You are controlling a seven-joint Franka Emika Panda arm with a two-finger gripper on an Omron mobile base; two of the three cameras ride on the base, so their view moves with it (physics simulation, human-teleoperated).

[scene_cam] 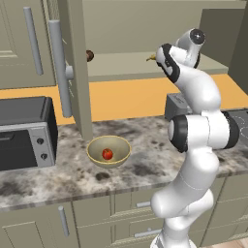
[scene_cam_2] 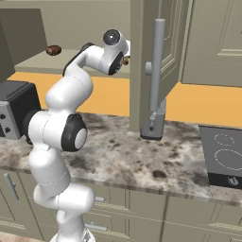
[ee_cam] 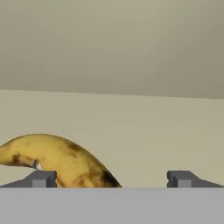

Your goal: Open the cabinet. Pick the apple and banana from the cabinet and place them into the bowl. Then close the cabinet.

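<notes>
While the apple [scene_cam: 107, 154] already lies in the bowl [scene_cam: 94, 147], at lower centre of the left base view, the arm reaches up into the open cabinet [scene_cam: 145, 29] across the top of the frame. A door [scene_cam: 77, 68] hangs open at left of centre, its bar handle [scene_cam: 59, 68] facing the camera. A dark brown round object [scene_cam: 90, 55] sits on the shelf just right of that door, and a sliver of yellow at the arm's upper end is probably the banana [scene_cam: 151, 57], though it is mostly hidden. A toaster oven [scene_cam: 24, 131] stands at left on the counter [scene_cam: 145, 164].

From the right base view, the other door [scene_cam_2: 156, 61] stands open at centre, and the arm's end is at the shelf edge in the upper middle.

Through the hand view, the banana fills the lower left, its dark-spotted end lying between the fingertips of the gripper [ee_cam: 111, 178], nearer the left one. Those jaws are spread wide and pinch nothing.

So the step in hand is picking the banana. Next calls for shifting toward frame left to centre the fruit, advancing, then closing on it.
</notes>
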